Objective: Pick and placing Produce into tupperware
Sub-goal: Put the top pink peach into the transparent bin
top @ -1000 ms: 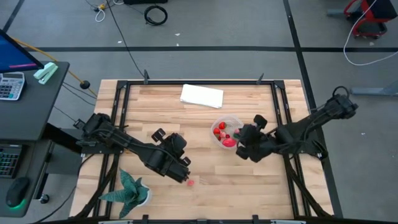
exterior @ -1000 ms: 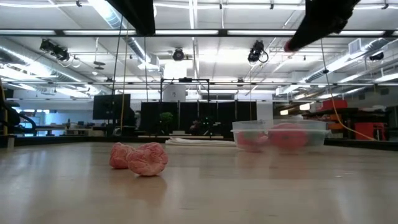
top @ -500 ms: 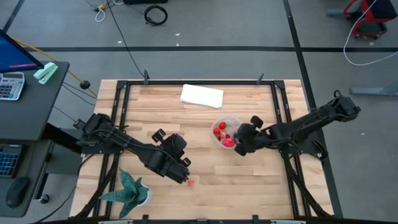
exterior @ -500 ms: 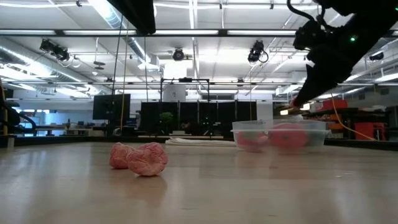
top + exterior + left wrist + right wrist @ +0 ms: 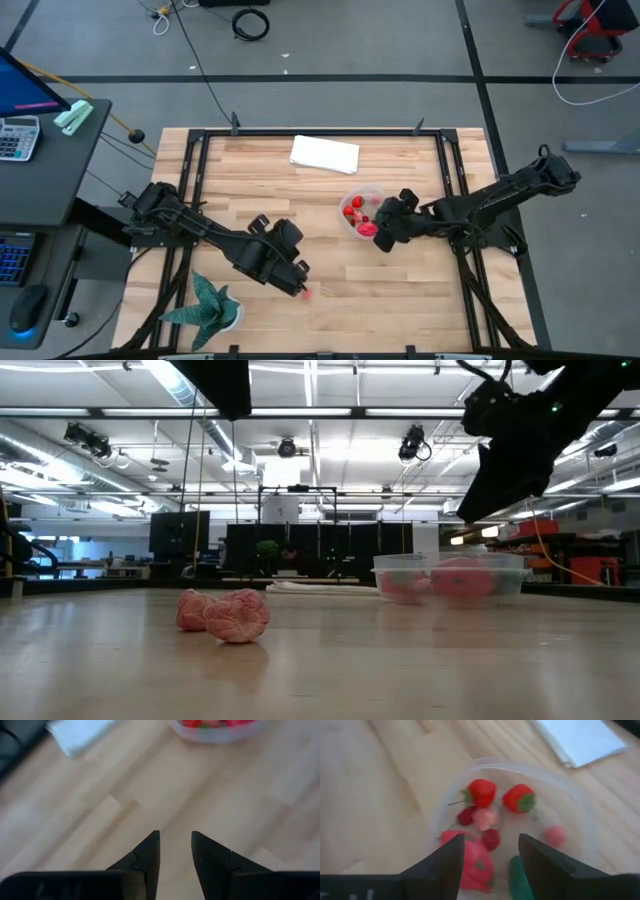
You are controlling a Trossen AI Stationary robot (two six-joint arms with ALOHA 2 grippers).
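The tupperware [image 5: 362, 212], a small round clear tub, stands right of the table's middle and holds several red, pink and green produce pieces [image 5: 482, 792]. My right gripper [image 5: 487, 851] hangs open just above the tub's near right side [image 5: 385, 228], its fingers over a large pink-red piece [image 5: 476, 866]. Two pink produce pieces [image 5: 238, 615] lie side by side on the bare wood toward the near edge [image 5: 305, 293]. My left gripper [image 5: 297, 279] hovers high above them, tilted down; its fingers [image 5: 175, 840] stand slightly open with nothing between them.
A flat white cloth [image 5: 325, 153] lies at the far middle of the table. A spiky teal potted plant [image 5: 210, 305] stands at the near left corner. Bare wood lies between the loose pieces and the tub. A black frame [image 5: 455, 170] borders the tabletop.
My right gripper has come down from above and shifted a little toward the table's left, and now hangs low over the tupperware. The tub and the two loose pink pieces have stayed where they were.
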